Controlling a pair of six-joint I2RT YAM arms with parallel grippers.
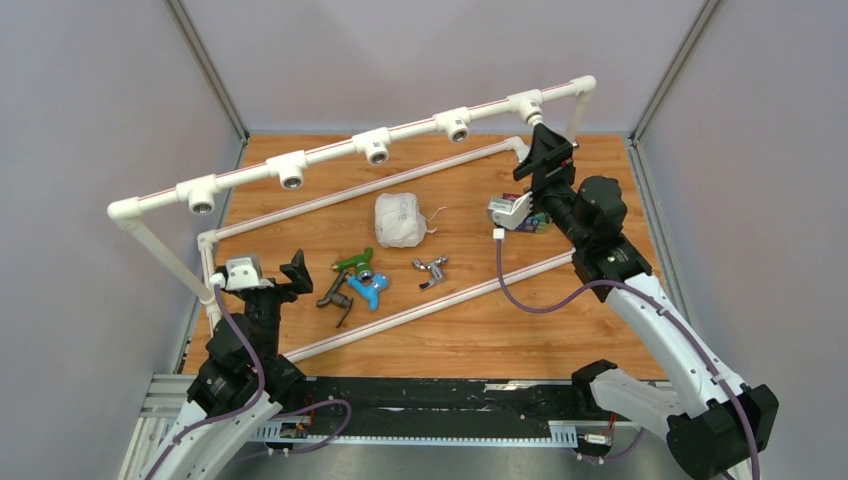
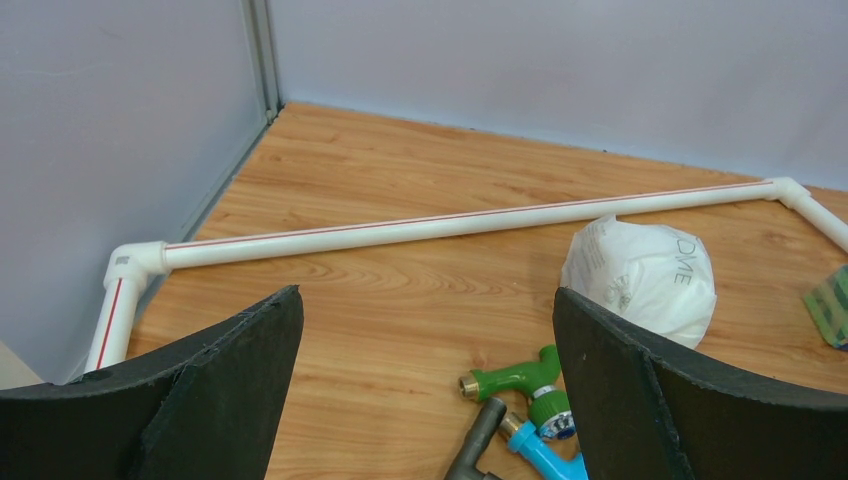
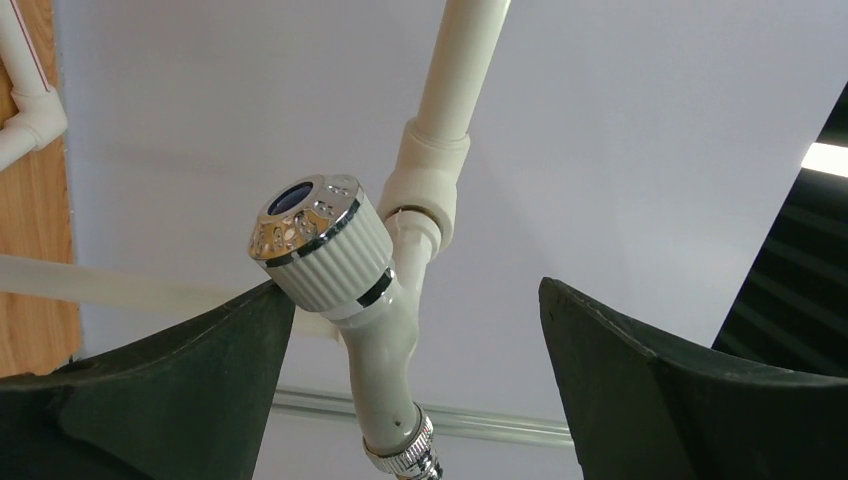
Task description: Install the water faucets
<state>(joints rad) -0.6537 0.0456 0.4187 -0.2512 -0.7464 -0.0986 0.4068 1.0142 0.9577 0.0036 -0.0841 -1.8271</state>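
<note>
A white faucet [image 3: 385,320] with a ribbed, chrome-capped knob [image 3: 320,240] hangs from the white pipe tee [image 3: 425,170]. My right gripper [image 3: 415,288] is open around it, and its left finger [image 3: 200,380] is close against the knob. From above, that right gripper [image 1: 548,160] is raised at the rightmost tee [image 1: 527,103]. Green [image 2: 515,380], blue [image 2: 545,455] and dark grey [image 2: 478,440] faucets lie together on the wooden table. My left gripper [image 2: 427,292] hangs open over bare wood beside them. A chrome faucet [image 1: 430,270] lies apart, further right.
The upper pipe carries several open sockets [image 1: 290,172] facing forward. A lower pipe [image 2: 450,222] and a front pipe [image 1: 440,300] frame the table. A crumpled white bag [image 1: 400,220] lies mid-table. A small green packet [image 2: 830,305] is at the right, and grey walls enclose the area.
</note>
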